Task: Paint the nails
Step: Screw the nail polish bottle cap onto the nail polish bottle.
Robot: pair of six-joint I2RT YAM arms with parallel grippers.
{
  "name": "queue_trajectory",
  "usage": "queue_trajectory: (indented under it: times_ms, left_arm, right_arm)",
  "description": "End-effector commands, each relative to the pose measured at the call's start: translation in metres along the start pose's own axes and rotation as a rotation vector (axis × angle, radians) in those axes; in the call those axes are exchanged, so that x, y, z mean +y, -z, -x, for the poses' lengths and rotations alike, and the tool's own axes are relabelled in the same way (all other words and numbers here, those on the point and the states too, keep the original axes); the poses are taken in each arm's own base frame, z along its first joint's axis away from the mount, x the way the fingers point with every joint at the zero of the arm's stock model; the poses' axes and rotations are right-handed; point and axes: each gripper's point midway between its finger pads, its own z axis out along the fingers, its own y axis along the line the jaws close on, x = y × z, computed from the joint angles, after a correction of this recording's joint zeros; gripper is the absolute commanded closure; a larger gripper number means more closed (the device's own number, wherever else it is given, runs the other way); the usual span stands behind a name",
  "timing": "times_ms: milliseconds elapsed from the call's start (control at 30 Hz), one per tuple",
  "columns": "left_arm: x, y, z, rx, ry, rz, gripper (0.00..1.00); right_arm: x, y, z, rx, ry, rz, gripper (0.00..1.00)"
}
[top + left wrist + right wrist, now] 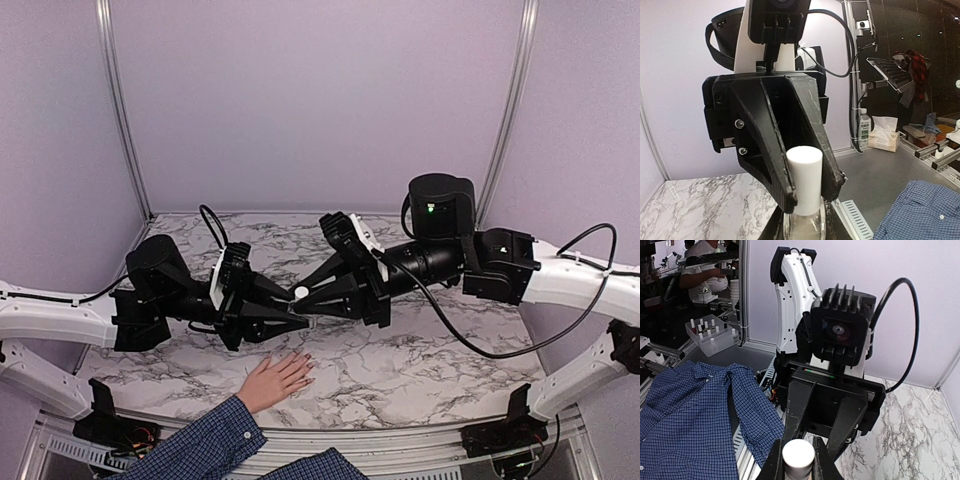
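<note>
**Meeting Over the Marble: Two Grippers on One Small Bottle**

Holding the middle of the scene, the left gripper (297,320) is pinched on a small glass bottle (804,224). The right gripper (306,296) faces it, its two black fingers (771,165) pressed together on the bottle's white cap (805,175). The bottle stands upright between them, above the table.

The table (420,375) is white marble-patterned with grey veins. Plain lilac walls (320,100) close it in on three sides, with silver metal posts (118,110) running up the back corners.

A hand (274,379) lies flat, palm down, on the table near its front edge, just below the two grippers and apart from them. Its blue plaid sleeve (195,448) comes in from the lower left. The nails (306,366) sit at the fingertips, which point right, and they can be made out.

Beyond the enclosure, the wrist views show a workshop with a tissue box (884,137) and a clear tub of little bottles (711,335).
</note>
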Motion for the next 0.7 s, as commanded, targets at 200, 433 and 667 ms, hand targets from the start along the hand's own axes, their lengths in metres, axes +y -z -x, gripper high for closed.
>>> queue_trajectory:
  times_ms: [200,433,667]
  left_arm:
    - [0.041,0.017,0.031,-0.074,-0.119,0.279,1.00]
    - [0.066,0.025,0.030,-0.069,-0.115,0.435,1.00]
    - [0.098,0.037,0.022,-0.054,-0.095,0.624,1.00]
  right_arm:
    - [-0.027,-0.004,-0.009,0.043,-0.057,-0.139,1.00]
    - [-0.053,-0.006,-0.017,0.035,-0.120,-0.269,1.00]
    - [-0.086,-0.001,-0.025,0.022,-0.177,-0.451,1.00]
